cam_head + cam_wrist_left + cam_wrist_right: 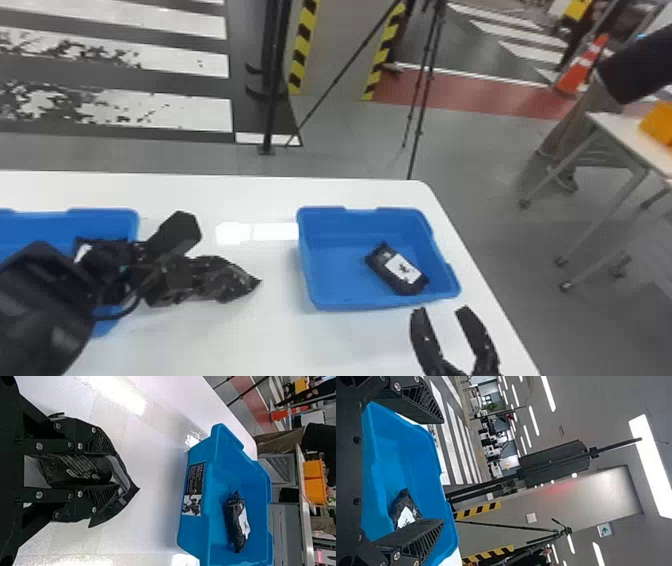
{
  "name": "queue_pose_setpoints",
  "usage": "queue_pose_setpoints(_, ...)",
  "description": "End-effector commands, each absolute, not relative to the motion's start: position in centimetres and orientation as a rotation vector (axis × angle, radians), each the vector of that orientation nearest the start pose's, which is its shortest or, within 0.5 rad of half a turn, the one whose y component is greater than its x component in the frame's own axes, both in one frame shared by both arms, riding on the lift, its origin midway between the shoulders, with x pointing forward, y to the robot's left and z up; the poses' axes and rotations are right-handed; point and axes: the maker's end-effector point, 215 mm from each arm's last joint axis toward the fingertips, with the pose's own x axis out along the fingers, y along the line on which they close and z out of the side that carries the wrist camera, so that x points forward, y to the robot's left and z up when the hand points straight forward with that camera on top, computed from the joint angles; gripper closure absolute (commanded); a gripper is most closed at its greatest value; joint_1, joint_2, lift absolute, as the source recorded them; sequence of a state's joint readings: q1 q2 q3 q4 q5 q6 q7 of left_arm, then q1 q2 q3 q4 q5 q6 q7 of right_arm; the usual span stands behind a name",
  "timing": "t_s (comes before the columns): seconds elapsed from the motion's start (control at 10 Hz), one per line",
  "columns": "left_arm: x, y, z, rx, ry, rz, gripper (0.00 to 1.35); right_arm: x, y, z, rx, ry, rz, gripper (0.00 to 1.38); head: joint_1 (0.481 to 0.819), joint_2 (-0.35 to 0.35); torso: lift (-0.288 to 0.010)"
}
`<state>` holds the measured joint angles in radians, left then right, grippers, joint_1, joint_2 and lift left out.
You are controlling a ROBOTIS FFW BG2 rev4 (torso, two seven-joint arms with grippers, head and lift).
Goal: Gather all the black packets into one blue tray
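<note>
"Pincer state?"
"Left gripper (109,473) clamped on a black packet (79,468), loose end past the tips, over white table (240,345), left of right tray (380,304). Right gripper (441,312) spread, near side of that tray."
"Risks?"
"Loose end could snag the tray's left rim; early release drops it outside. Crowding arms could collide above the labelled packet (395,270) inside."

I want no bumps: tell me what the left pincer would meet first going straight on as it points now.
Either the white table or the facing wall of the right-hand blue plastic tray, ahead of the left pincer; height is unclear, so I can't say which.
</note>
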<state>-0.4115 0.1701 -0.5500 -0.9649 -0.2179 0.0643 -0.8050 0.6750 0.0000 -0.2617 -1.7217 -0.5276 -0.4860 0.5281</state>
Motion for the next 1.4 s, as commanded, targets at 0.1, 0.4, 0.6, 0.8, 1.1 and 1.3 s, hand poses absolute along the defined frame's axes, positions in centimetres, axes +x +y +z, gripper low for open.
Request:
queue_pose_setpoints(0.1, 51.1, -0.2, -53.1, 0.526, 0.451, -1.209, 1.21, 32.5, -33.3, -39.6, 0.293, -0.106, 0.062, 0.14, 0.695, -0.350, -0.110)
queue_pose_setpoints(0.4, 54.9, 2.2, -46.1, 0.538, 0.220, -1.162, 1.21, 32.2, -33.3, -39.8, 0.297, -0.100, 0.063, 0.14, 0.695, -0.350, -0.110)
queue_pose_setpoints(0.6, 55.8, 6.1, -41.5, 0.549, 0.141, -1.084, 1.21, 32.2, -33.3, -39.8, 0.298, -0.101, 0.063, 0.14, 0.695, -0.350, -0.110)
queue_pose_setpoints(0.8, 54.2, 11.2, -38.5, 0.562, 0.116, -0.979, 1.21, 32.2, -33.2, -39.8, 0.293, -0.099, 0.067, 0.14, 0.695, -0.341, -0.110)
queue_pose_setpoints(1.1, 50.6, 21.0, -37.7, 0.557, 0.182, -0.799, 1.21, 32.3, -32.9, -39.9, 0.285, -0.095, 0.074, 0.14, 0.695, -0.250, -0.110)
queue_pose_setpoints(1.3, 48.7, 26.1, -39.2, 0.574, 0.249, -0.729, 1.20, 32.7, -32.6, -39.6, 0.270, -0.101, 0.085, 0.14, 0.695, -0.163, -0.110)
